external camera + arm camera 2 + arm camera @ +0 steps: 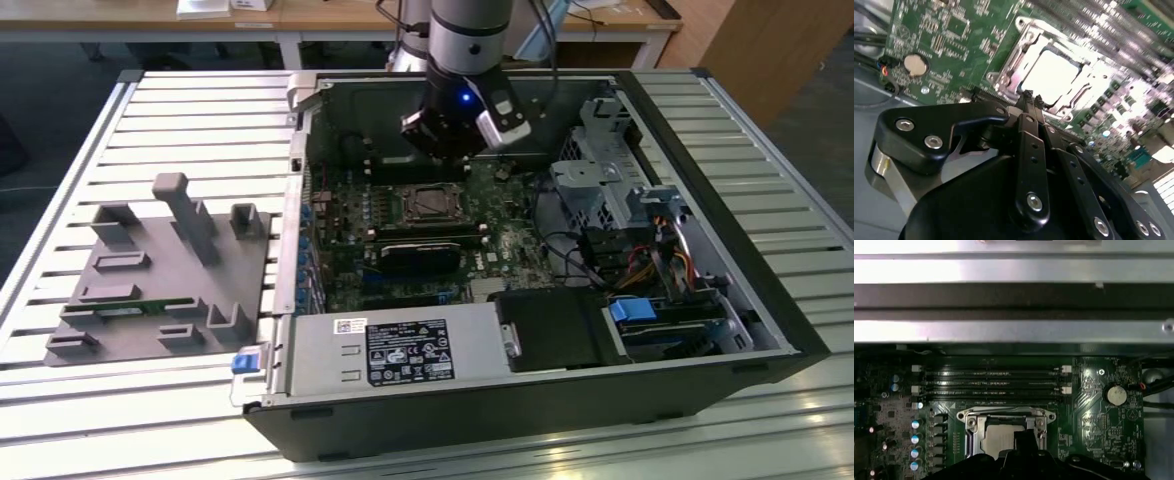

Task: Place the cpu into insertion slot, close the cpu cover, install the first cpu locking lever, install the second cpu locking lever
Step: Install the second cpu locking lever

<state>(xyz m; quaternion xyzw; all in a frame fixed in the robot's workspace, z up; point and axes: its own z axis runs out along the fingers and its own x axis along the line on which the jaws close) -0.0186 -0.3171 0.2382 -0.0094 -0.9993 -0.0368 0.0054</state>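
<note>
The cpu [1056, 75] already sits in the insertion slot [430, 203], its pale metal top glaring through the square opening of the cpu cover [1019, 62], which lies folded flat over it. In the first wrist view the same silver frame [1004, 422] rings the chip [999, 442], with the long memory slots [991, 382] lying just beyond the socket and a round coin battery [1116, 394] well off to one side of it.

So, as I judge it, the placing and the closing of the cover are done, and the work in hand is the locking levers. I cannot make out from here whether either lever is already latched down; the thin wire arms along the socket's sides are too hard to read.

The gripper [1029, 96] hangs just above the socket's near edge, its two black fingers [1024, 125] pressed together with nothing between them, tips pointing down at the frame's border. In the exterior view the gripper [454, 150] hovers over the green board [514, 215], a little behind the socket, inside the open computer case [534, 395].

A lever wants a push from a closed tip: sideways under its hook, then down, with care not to skid onto the cover or the board beside it.
</note>
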